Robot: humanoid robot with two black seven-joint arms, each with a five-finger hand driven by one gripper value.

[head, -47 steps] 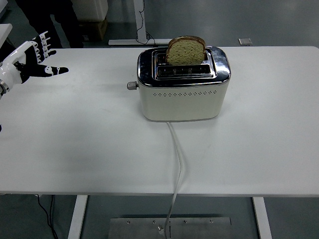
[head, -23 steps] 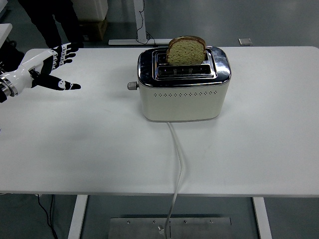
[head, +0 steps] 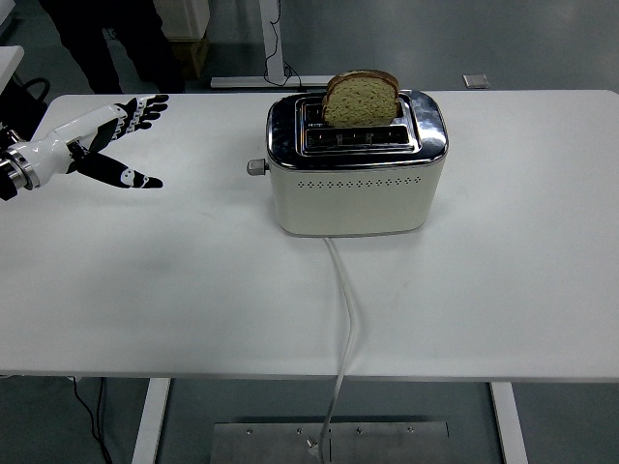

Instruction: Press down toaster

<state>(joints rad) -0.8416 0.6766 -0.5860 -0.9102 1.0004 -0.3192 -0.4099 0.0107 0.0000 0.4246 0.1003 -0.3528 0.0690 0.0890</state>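
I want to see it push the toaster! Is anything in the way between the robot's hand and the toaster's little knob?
No. The head view shows only bare white table between the left hand and the knob.

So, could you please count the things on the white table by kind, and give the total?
Toaster: 1
Slice of bread, standing in the toaster's far slot: 1
Power cord, running from the toaster over the table's near edge: 1
Robot hand over the table, the left hand, fingers spread: 1
Total: 4
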